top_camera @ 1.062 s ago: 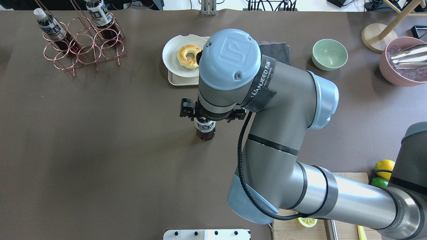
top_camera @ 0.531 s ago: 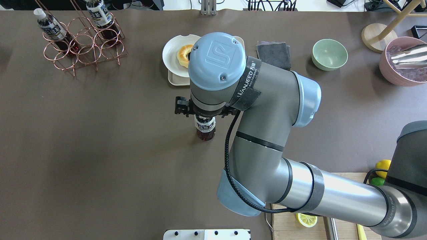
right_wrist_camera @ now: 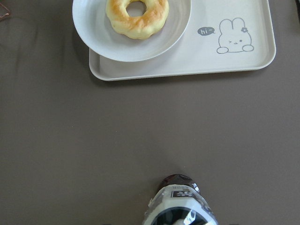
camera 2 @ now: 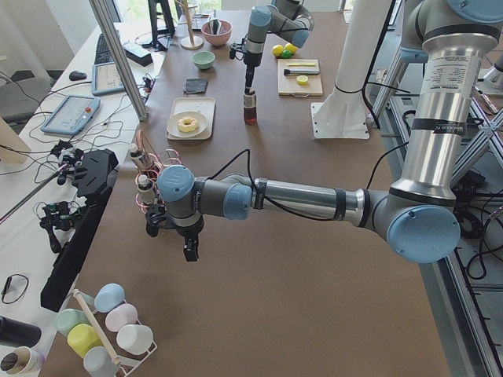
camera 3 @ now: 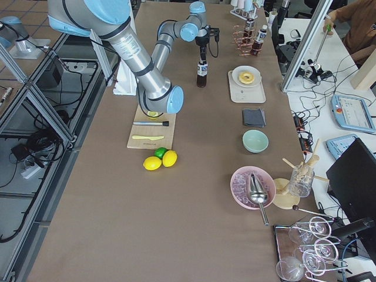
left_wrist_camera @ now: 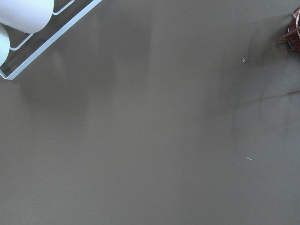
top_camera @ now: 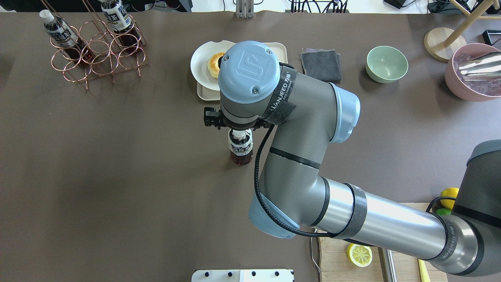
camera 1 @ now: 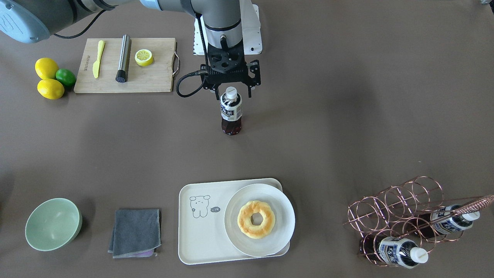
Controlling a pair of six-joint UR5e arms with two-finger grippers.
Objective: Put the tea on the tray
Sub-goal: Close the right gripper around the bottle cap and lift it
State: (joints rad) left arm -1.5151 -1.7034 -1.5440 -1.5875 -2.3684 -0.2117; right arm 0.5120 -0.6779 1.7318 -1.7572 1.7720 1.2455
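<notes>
The small clear plastic tea bottle point(camera 1: 230, 114), dark brown inside with a white cap, stands upright on the brown counter point(camera 1: 347, 116). It is well apart from the cream-white rectangular tray point(camera 1: 200, 247) (a round white plate point(camera 1: 236, 240) with a ring doughnut point(camera 1: 256, 219) lies on it). The right arm's fingers point(camera 1: 250, 91) are spread wide, one on either side of the cap, with gaps showing and nothing gripped. Whether the left arm's fingers point(camera 2: 191, 250) are parted, I cannot tell.
</notes>
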